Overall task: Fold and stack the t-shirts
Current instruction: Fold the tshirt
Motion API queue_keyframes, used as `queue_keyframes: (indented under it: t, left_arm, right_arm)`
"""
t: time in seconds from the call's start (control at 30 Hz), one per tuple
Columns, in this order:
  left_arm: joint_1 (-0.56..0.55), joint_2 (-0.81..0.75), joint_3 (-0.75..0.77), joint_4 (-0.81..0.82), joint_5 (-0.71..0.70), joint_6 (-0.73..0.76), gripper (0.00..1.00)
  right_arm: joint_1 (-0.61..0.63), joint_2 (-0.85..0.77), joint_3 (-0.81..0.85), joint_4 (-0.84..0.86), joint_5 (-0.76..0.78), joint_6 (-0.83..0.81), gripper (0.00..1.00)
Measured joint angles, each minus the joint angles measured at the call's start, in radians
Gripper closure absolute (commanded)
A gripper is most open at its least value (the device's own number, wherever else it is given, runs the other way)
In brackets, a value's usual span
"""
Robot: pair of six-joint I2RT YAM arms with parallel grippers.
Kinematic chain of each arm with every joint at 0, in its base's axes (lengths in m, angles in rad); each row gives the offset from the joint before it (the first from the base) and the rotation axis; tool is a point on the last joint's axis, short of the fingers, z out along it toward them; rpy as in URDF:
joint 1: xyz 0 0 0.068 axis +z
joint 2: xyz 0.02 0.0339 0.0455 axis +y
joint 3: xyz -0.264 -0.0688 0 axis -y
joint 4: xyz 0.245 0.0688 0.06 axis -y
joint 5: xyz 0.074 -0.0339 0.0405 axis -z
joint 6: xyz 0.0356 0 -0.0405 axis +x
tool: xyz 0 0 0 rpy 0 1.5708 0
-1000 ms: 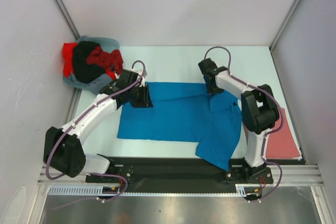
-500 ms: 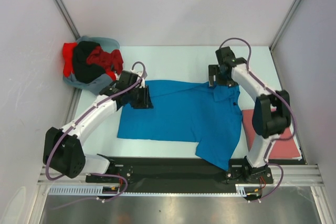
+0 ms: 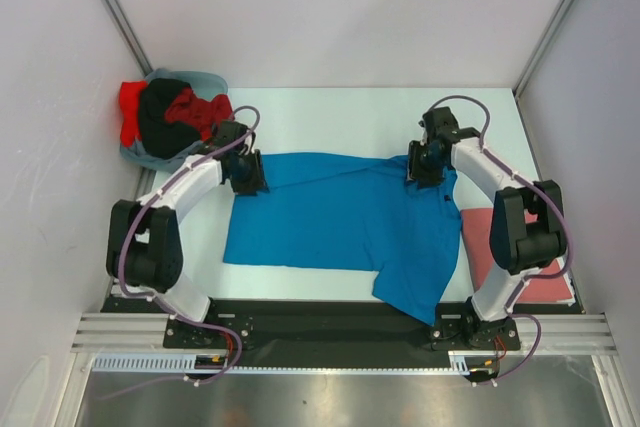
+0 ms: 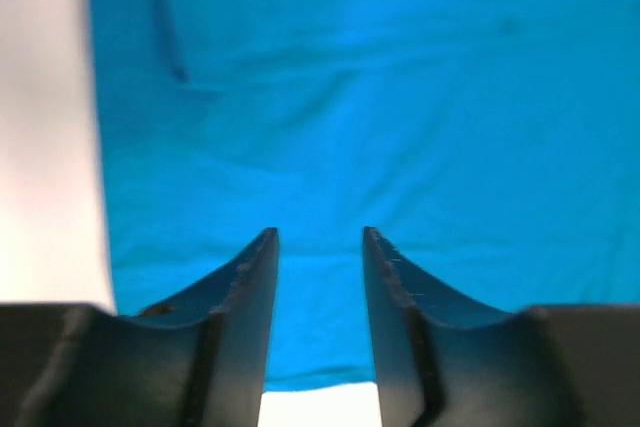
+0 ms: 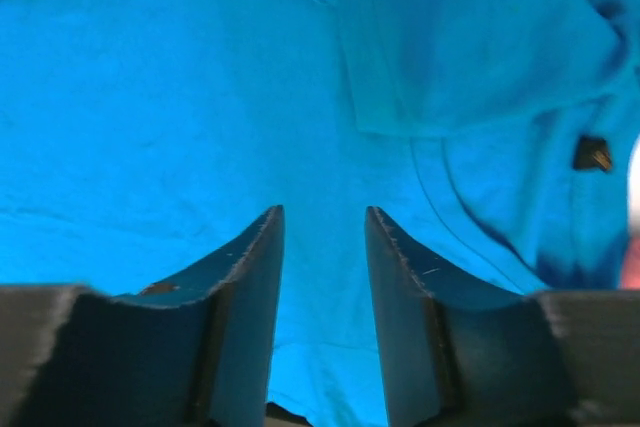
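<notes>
A bright blue t-shirt (image 3: 340,222) lies spread out on the white table, with one sleeve hanging over the near edge. My left gripper (image 3: 250,175) is open over its far left corner; in the left wrist view (image 4: 318,237) the blue cloth (image 4: 380,97) and its hem lie between the fingers. My right gripper (image 3: 415,169) is open over the far right part near the collar; in the right wrist view (image 5: 323,215) only blue cloth (image 5: 180,97) shows under it. A dull pinkish-red shirt (image 3: 500,247) lies folded at the right. Bright red (image 3: 130,102), black (image 3: 160,122) and dark red (image 3: 140,155) shirts lie heaped in a grey-blue basket at the far left.
White walls enclose the table on three sides. The black rail (image 3: 320,322) with both arm bases runs along the near edge. A small dark label (image 5: 592,153) shows on the blue shirt near the collar.
My right gripper stayed near the collar and opened a little. My left gripper moved left to the far left corner, and its arm swung in, away from the left wall.
</notes>
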Motion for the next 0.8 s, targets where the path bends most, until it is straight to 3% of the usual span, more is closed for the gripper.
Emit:
queue_keyframes:
  t: [0.13, 0.3, 0.5, 0.8]
  left_arm:
    - [0.054, 0.081, 0.029, -0.006, -0.013, 0.003, 0.52]
    - [0.085, 0.18, 0.074, -0.01, -0.028, 0.003, 0.51]
    - [0.114, 0.286, 0.172, -0.012, -0.048, 0.005, 0.53]
    - [0.157, 0.333, 0.203, -0.008, -0.033, 0.011, 0.59]
  right_arm:
    - [-0.001, 0.069, 0.014, 0.005, -0.014, 0.002, 0.41]
    - [-0.002, 0.129, 0.05, -0.001, -0.014, -0.003, 0.33]
    - [-0.005, 0.138, 0.07, -0.012, -0.01, -0.015, 0.33]
    - [-0.014, 0.149, 0.069, -0.03, -0.003, -0.017, 0.32]
